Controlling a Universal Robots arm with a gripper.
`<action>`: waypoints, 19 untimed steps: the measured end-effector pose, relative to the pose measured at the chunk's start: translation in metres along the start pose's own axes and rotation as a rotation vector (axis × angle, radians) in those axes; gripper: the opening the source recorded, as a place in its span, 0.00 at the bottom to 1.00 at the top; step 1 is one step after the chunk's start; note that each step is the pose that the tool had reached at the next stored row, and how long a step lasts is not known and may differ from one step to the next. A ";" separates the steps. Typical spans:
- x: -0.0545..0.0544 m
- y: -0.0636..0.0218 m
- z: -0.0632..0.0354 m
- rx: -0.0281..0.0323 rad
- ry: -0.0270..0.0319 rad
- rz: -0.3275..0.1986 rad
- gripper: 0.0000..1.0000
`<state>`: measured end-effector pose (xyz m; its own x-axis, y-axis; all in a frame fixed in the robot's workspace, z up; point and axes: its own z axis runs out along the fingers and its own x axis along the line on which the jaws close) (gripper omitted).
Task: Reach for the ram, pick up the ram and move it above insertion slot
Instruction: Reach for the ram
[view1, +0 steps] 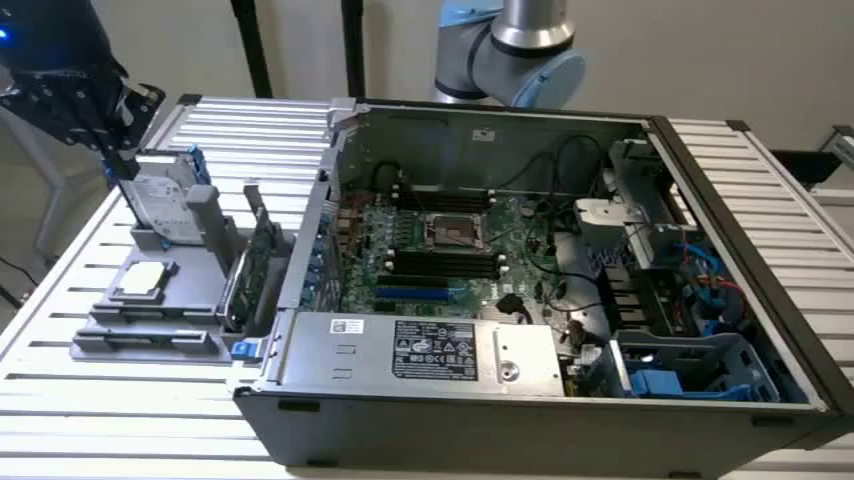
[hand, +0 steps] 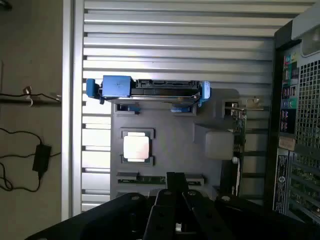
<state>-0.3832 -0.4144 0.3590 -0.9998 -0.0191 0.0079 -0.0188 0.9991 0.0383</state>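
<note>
The end effector (view1: 120, 160) hangs above the gray holder (view1: 174, 290) on the worktop (view1: 80, 400); it is together. The ram (hand: 150, 179) lies in the holder's slot, untouched.

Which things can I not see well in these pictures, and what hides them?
- Wrist view: the gripper covers part of the ram; chips too small to count.
- Wrist view: the expansion card is seen edge-on, its face hidden.
- Exterior view: the memory slots are too dark to tell which is free.
- Exterior view: the robot arm is cut off by the top edge.
</note>
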 end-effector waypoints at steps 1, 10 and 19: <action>0.000 0.0000 0.0000 0.0000 0.0001 0.000 0.11; 0.000 0.0000 0.0000 0.0000 0.0011 0.000 0.11; 0.000 -0.0162 -0.0006 0.0000 0.0013 0.000 0.11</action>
<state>-0.3827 -0.4307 0.3590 -0.9998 -0.0194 0.0091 -0.0190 0.9991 0.0384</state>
